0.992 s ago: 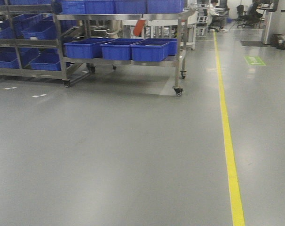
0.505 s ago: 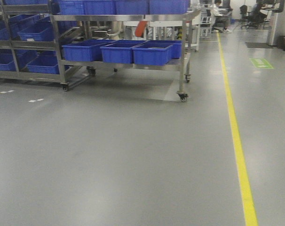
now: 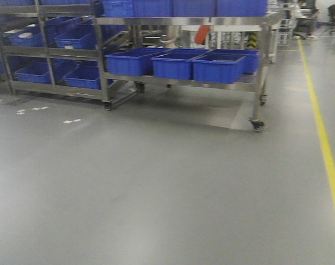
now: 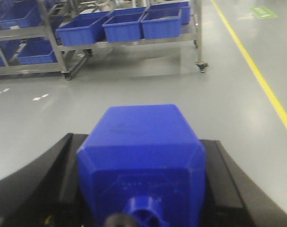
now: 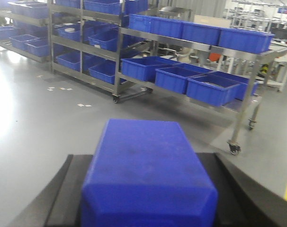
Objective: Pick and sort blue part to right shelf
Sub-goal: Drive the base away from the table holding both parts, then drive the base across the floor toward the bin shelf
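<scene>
Left claw holds blue part; right shelf nearer.

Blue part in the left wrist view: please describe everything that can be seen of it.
The blue part looks like matte plastic: a blocky body with bevelled edges, a flat top bearing faint scuffs, and a round boss at its near end, cut off by the picture's bottom edge. It lies lengthwise between the black fingers of the left gripper, which flank both its sides, above the grey floor.
</scene>
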Action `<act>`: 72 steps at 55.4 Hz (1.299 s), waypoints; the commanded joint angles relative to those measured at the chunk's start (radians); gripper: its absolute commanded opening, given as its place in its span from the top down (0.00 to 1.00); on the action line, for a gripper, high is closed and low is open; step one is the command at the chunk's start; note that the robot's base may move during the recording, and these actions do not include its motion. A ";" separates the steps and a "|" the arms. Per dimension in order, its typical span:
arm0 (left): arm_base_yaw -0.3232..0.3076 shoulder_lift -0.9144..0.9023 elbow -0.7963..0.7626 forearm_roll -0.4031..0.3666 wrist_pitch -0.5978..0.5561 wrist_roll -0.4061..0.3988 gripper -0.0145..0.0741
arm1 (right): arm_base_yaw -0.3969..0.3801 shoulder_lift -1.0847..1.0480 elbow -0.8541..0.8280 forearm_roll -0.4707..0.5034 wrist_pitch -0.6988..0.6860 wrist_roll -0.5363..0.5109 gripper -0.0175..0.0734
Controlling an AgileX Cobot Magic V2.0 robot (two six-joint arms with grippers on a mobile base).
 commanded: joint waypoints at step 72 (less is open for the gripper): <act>-0.003 0.013 -0.029 0.014 -0.084 -0.003 0.51 | -0.001 0.018 -0.026 -0.025 -0.093 -0.006 0.58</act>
